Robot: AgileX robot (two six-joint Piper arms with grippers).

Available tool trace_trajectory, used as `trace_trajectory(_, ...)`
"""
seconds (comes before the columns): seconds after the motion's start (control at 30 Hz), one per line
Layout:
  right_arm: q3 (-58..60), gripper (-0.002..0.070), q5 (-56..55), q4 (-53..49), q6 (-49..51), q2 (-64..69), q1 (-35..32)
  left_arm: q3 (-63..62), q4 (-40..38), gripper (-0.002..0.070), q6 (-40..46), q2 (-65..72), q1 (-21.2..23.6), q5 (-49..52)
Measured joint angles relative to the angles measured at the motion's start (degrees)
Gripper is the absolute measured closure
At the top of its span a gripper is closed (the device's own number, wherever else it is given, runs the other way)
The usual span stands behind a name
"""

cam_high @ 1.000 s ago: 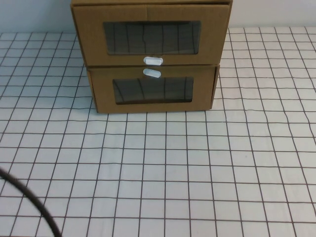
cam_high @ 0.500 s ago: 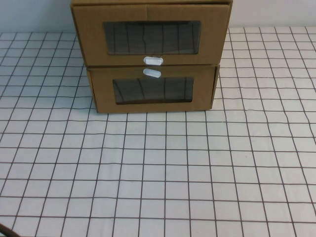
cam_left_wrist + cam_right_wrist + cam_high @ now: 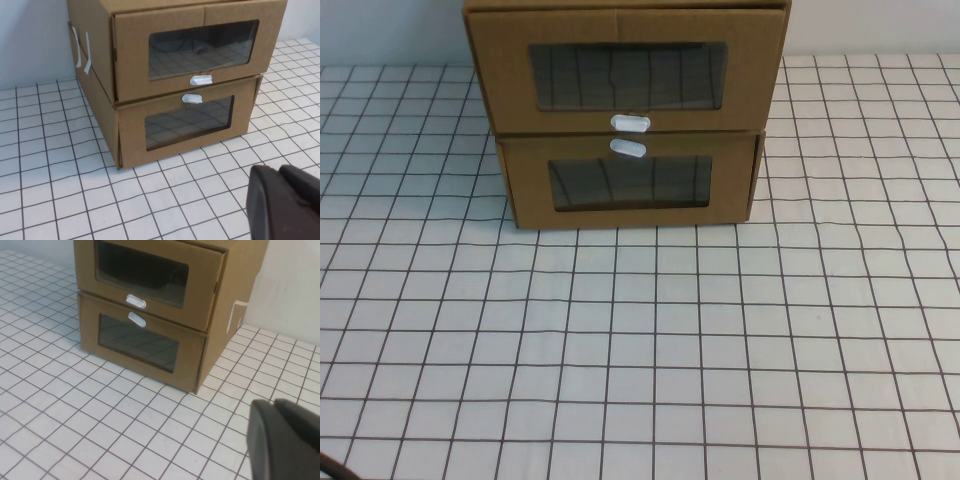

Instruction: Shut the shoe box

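Cardboard fills the far edge of the counter (image 3: 640,340) in the high view: the shoe box (image 3: 625,70), with its tab (image 3: 630,122) below its window, sits stacked on the twin box (image 3: 630,185). Its front juts slightly past the shell, so I judge it not quite shut. No arm shows here.

In the left wrist view the left gripper (image 3: 285,205) hangs low over the counter, well short of the boxes; whether it is open or shut I cannot tell, and it appears to hold nothing. Two strips of white tape (image 3: 81,49) mark the stack's side.

In the right wrist view the right gripper (image 3: 285,440) is likewise back from the stack, its opening not shown.

A push off centre or too high could skew the drawer or slide the whole unanchored stack toward the wall.

The counter wears a white cloth with a dark grid; a plain pale wall (image 3: 30,40) stands behind.
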Motion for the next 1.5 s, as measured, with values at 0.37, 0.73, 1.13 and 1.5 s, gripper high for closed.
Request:
trace_trajectory(0.37,0.0,0.0689,0.0,0.0,0.0,0.0,0.0,0.0,0.0,0.068,0.0,0.0,0.0,-0.1)
trace_trajectory(0.73,0.0,0.069,0.0,0.0,0.0,0.0,0.0,0.0,0.0,0.068,0.0,0.0,0.0,-0.2)
trace_trajectory(1.13,0.0,0.0689,0.0,0.0,0.0,0.0,0.0,5.2,5.5,0.068,-0.1,-2.1,0.0,-9.3)
trace_trajectory(1.5,0.0,0.0689,0.0,0.0,0.0,0.0,0.0,30.9,14.7,0.068,-4.1,-18.7,0.0,-32.5)
